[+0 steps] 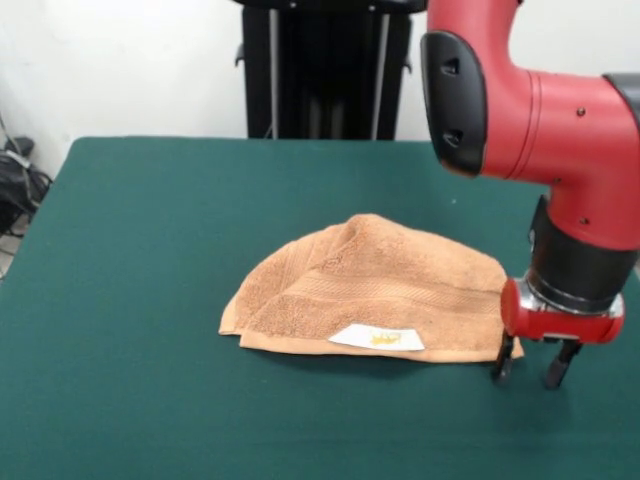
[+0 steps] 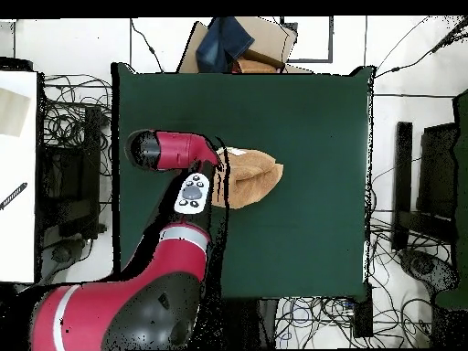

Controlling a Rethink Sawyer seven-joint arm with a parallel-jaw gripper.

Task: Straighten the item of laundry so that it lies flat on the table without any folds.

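Where the folded towel [image 1: 375, 290] ends, parted fingers [image 1: 533, 372] empty on green table [image 1: 150, 250], arm [image 2: 174, 151] overhead.

Orange-tan towel [image 1: 370, 285], white yellow-marked label [image 1: 377, 338], dark green table [image 1: 150, 250].

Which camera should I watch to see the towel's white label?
The front view: the white label lies in plain sight on the near edge of the bunched towel. In the overhead view the arm covers part of the towel, and no label can be made out.

White label [image 1: 377, 338] on towel [image 1: 370, 285]: yellow mark, unreadable; no other legible text
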